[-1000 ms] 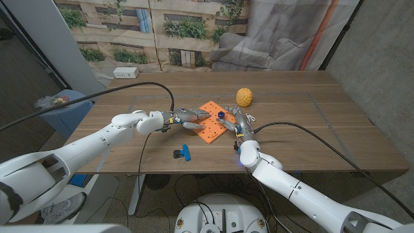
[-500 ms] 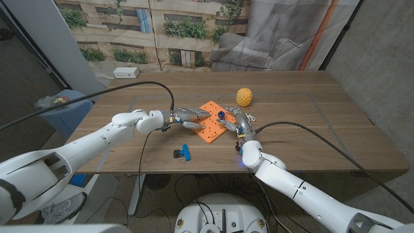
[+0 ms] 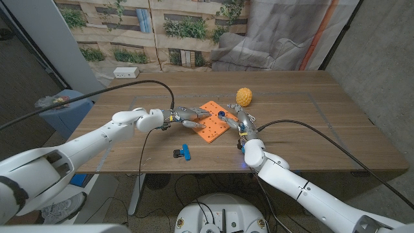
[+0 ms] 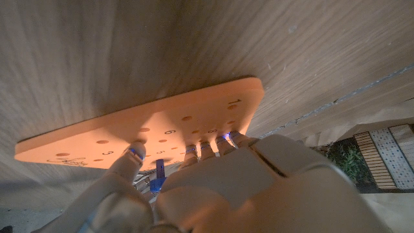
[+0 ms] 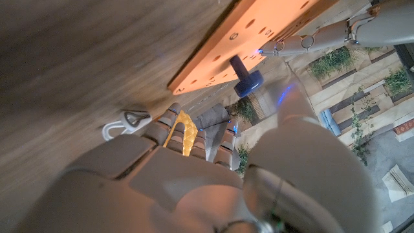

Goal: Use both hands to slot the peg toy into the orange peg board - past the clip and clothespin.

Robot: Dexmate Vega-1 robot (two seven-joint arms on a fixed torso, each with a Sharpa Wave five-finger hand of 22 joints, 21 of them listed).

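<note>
A blue and black clip (image 3: 183,153) lies alone on the wooden table (image 3: 323,123), near the front edge and a little before the orange peg board (image 3: 210,120). A white carabiner (image 5: 123,123) lies just beside the right robot hand (image 3: 242,122), at the board's right side. A yellow knobbly ball (image 3: 244,96) sits behind the board, toward the back edge. A white power strip (image 3: 126,73) rests at the back left corner of the table. Black cables run over the table to both arms.

The orange peg board lies flat near the middle of the table. Printed numbers stand beside its holes; in the left wrist view the digits 1, 6 and 3 can be read, the others are too small. The blue peg toy (image 5: 246,77) stands upright in the board near its right edge, its stem in a hole and its round head free.

The left robot hand (image 3: 184,118) lies on the board's left part with its fingertips (image 4: 135,153) pressing on the orange surface, fingers spread, nothing gripped. The right robot hand is close beside the peg, fingers apart, and it holds nothing that I can see.

Behind the table hangs a backdrop printed with a building wall and green plants, and next to it a grey cloth. A grey wall stands at the right.
</note>
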